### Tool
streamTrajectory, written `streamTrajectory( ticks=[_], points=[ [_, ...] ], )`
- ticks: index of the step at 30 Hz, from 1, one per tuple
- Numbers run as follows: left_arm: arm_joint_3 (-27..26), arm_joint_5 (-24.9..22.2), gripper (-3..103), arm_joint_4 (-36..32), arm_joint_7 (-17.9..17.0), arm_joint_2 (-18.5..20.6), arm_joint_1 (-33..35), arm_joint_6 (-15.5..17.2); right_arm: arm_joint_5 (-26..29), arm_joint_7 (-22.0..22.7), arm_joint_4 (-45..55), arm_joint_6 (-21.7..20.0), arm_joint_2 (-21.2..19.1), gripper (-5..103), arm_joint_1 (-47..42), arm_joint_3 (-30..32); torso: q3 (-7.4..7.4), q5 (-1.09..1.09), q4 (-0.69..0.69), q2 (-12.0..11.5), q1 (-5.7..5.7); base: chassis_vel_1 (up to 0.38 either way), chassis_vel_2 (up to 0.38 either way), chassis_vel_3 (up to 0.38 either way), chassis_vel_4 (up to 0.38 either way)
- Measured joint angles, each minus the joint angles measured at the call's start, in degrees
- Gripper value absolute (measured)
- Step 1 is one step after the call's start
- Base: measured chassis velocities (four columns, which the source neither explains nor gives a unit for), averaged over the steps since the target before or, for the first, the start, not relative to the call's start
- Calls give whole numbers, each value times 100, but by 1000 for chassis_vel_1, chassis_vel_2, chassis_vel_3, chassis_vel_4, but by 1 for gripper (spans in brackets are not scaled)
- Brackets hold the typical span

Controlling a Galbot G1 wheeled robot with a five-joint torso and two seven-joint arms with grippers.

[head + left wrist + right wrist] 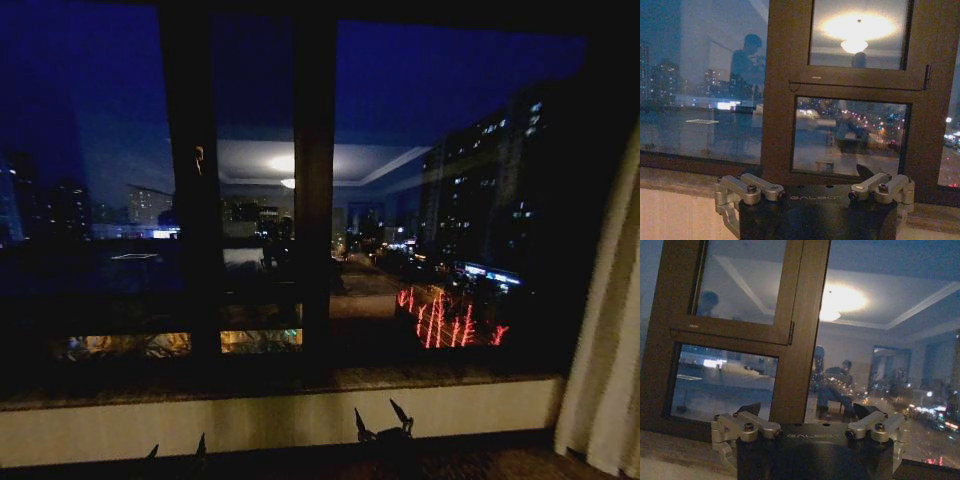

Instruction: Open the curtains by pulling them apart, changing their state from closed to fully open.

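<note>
One curtain [612, 340], cream-white and pleated, hangs bunched at the far right edge of the head view and reaches down to the floor. The dark window [440, 200] in front of me is uncovered and shows a night city. My right gripper [383, 420] is low at the bottom centre, below the sill, open and holding nothing. Its metal finger links [747, 426] stand spread wide before the brown window frame [795, 325]. My left gripper [176, 450] sits at the bottom left, open and empty too, facing the frame [785, 100].
A stone window sill [300, 384] runs across above a pale wall [250, 422]. Thick dark mullions [312, 200] divide the glass. A ceiling lamp [854, 45] and a seated person are reflected in the panes. Patterned floor [500, 462] lies at the lower right.
</note>
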Motion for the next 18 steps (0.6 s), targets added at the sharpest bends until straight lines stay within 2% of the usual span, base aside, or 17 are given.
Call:
streamTrajectory(
  ticks=[5,10,18],
  points=[
    [-54,-95,100,41,2,60,-20,-13,-38,10,-1,8,-1,100,1,-43,1,5,-1,-1,2,-60,-145,66,167],
    [-107,-189,100,115,5,133,-36,-31,-130,18,-19,8,0,100,13,-69,-1,2,-1,-1,-1,43,-211,-63,195],
    [-218,-350,100,170,6,279,-66,-41,-304,19,-20,6,0,100,-7,-159,-2,1,0,0,-4,242,-213,-232,212]
  ],
)
